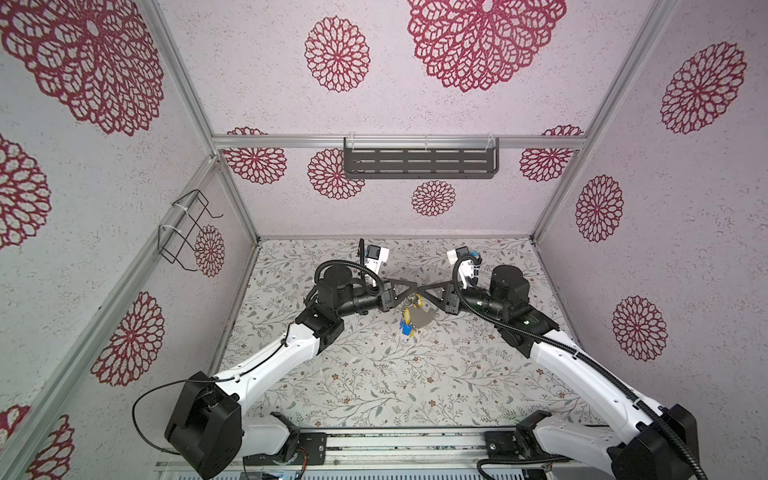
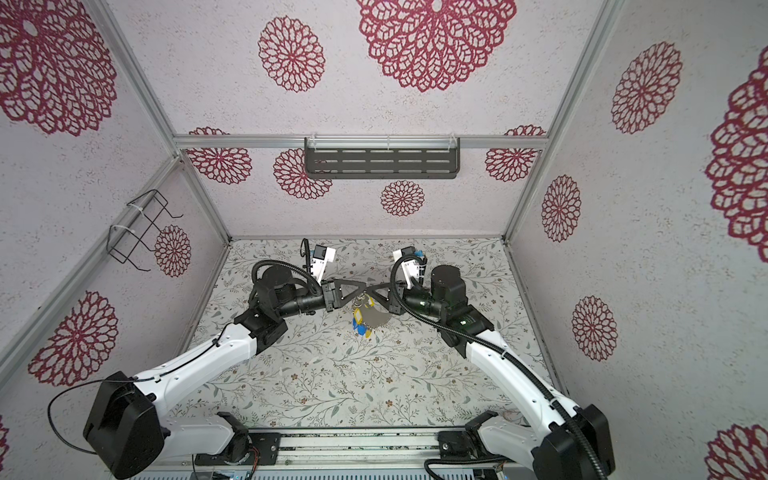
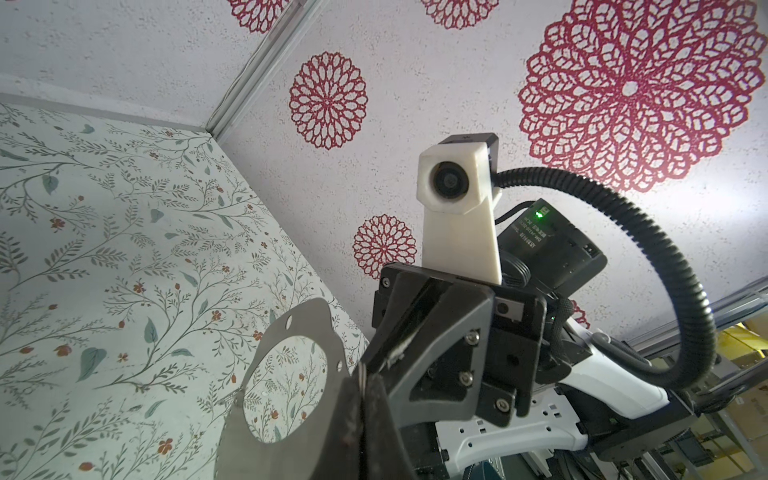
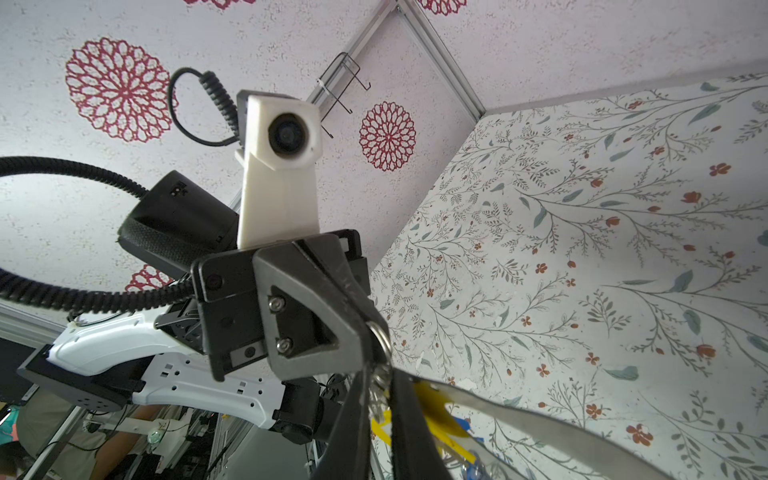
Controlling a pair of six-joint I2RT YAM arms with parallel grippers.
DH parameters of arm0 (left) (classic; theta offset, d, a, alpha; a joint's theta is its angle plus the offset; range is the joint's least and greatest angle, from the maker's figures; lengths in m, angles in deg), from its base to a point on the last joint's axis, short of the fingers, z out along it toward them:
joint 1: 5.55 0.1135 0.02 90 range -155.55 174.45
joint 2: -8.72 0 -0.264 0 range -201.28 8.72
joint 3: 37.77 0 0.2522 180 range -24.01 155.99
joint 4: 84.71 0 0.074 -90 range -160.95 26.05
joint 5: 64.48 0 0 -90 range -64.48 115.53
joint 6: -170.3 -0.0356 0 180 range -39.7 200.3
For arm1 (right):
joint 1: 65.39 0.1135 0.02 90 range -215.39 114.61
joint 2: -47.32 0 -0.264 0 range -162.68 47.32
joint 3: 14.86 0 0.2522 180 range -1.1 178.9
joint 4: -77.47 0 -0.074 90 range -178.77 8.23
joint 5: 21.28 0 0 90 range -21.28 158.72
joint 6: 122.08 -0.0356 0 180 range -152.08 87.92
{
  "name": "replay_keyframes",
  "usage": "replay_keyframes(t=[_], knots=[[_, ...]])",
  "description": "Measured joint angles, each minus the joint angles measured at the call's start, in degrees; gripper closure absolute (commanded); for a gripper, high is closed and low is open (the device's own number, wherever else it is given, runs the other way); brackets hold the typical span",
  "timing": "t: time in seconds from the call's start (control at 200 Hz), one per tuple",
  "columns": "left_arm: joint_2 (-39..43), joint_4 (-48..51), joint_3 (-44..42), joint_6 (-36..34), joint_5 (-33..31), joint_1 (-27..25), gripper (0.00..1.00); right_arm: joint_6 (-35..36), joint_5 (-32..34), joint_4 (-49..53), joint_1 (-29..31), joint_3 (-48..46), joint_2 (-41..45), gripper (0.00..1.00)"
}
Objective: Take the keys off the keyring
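My left pincer [image 3: 363, 376] is clamped shut on the keyring [image 3: 299, 328], held up off the desk [image 1: 374, 374], my right pincer [image 4: 379, 368] is still closing on a small silver ring [image 4: 381, 380] beside it, and the keys [image 1: 407, 326] all hang attached, so none looks removed yet.

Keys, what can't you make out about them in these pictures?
- Number of keys: too small and bunched together in both top views.
- Left wrist view: no keys can be made out. The keyring passes behind the left gripper and runs off the bottom edge.
- Right wrist view: keys partly behind the right gripper, cut off by the bottom edge.
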Motion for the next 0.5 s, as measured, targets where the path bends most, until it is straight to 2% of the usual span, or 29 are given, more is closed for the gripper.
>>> replay_keyframes(t=[0.175, 0.395, 0.46, 0.5], knots=[[-0.61, -1.05, 0.04, 0.5, -0.5, 0.59, 1.0, -3.76, -0.61, -5.66, -0.48, -1.31, -1.97, 1.0], [-1.11, -1.51, 0.04, 0.79, -1.99, 0.83, 1.0, -7.28, -0.79, -10.58, -0.66, -2.34, -3.78, 1.0], [-1.11, -2.05, 0.02, 1.05, -2.1, 0.83, 1.0, -7.34, -0.74, -10.73, -0.7, -2.34, -3.69, 0.83], [-1.11, -2.32, -0.02, 1.31, -2.1, 0.83, 1.0, -6.8, -0.96, -10.54, -0.72, -2.34, -3.54, 0.79]])
